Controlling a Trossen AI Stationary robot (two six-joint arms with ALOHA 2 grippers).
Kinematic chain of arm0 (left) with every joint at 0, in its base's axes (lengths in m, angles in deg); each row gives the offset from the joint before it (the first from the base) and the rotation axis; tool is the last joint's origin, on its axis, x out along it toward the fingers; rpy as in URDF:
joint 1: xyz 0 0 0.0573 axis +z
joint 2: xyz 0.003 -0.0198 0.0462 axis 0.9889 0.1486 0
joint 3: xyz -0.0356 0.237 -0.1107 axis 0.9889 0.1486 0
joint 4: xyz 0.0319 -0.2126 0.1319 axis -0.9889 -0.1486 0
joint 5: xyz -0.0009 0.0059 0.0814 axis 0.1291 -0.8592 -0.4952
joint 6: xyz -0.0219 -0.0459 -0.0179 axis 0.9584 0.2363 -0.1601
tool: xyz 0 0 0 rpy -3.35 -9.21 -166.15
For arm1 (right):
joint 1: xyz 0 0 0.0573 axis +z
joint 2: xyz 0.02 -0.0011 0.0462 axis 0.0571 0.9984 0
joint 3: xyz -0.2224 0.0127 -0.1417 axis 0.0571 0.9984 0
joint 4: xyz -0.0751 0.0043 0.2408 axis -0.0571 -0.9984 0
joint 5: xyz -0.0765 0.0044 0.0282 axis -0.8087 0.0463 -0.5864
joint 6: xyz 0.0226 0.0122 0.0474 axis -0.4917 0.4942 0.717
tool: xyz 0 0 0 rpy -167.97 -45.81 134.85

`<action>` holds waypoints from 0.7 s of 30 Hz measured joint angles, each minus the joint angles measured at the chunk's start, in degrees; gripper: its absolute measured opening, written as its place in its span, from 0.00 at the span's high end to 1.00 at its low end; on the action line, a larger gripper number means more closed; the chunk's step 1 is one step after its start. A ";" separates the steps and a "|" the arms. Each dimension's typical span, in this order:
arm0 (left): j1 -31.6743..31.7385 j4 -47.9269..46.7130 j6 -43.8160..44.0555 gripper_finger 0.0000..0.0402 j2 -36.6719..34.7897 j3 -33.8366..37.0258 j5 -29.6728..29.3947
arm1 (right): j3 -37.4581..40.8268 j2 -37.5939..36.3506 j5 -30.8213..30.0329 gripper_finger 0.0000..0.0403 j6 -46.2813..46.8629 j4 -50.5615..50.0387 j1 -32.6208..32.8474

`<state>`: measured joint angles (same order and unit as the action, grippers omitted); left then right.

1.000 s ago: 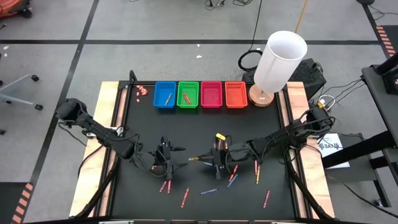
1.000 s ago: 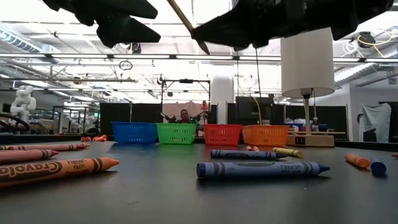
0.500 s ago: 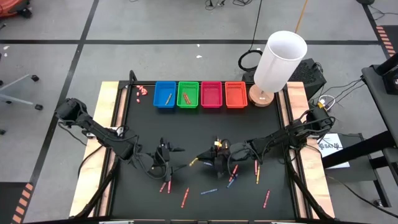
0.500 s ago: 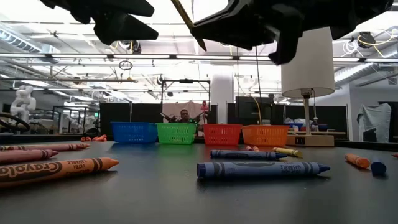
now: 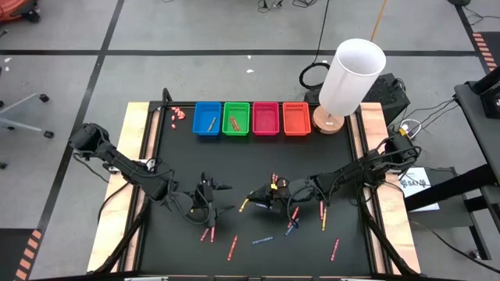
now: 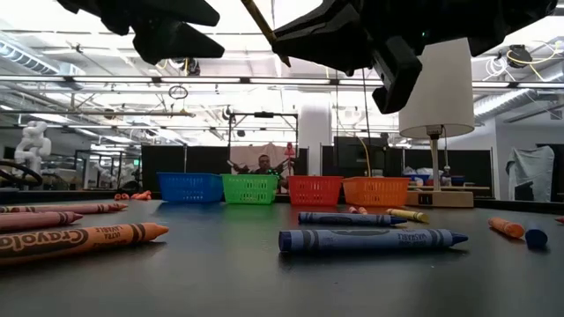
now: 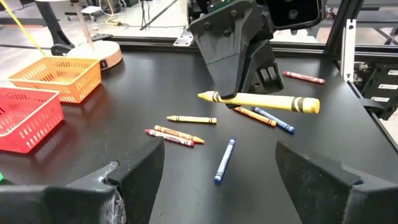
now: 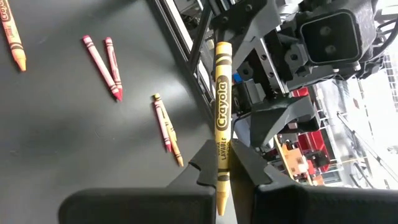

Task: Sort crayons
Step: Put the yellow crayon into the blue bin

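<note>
R gripper [image 5: 255,200] clamped on yellow crayon [image 7: 261,101], now rolled sideways vs 1 s ago. L gripper [image 7: 214,180] spread wide, idle; grip clear only in wrist views.

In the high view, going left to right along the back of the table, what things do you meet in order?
Pinkish bits → blue basket → green basket → pink basket → orange basket → lamp.

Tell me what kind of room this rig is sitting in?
Most likely a robotics lab or workshop. The low view shows an open hall with ceiling trusses and equipment frames behind the table. From above: bare concrete floor with black tape lines, an office chair base and loose cables.
</note>
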<state>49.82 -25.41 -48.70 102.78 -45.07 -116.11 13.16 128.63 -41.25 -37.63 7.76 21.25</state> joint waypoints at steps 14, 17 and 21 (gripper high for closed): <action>0.00 -0.18 0.02 0.24 0.00 0.00 0.00 | -0.02 0.00 0.07 0.99 13.48 -0.02 0.00; 0.00 -0.22 0.02 0.24 0.00 0.00 0.00 | -0.02 0.00 0.07 0.99 21.70 -0.04 0.00; 0.00 -0.25 0.05 0.24 0.00 0.00 0.00 | -0.02 -0.02 0.09 0.99 34.21 -0.49 0.00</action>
<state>49.82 -25.66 -48.65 102.78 -45.07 -116.11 13.14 128.61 -41.16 -3.41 7.28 21.25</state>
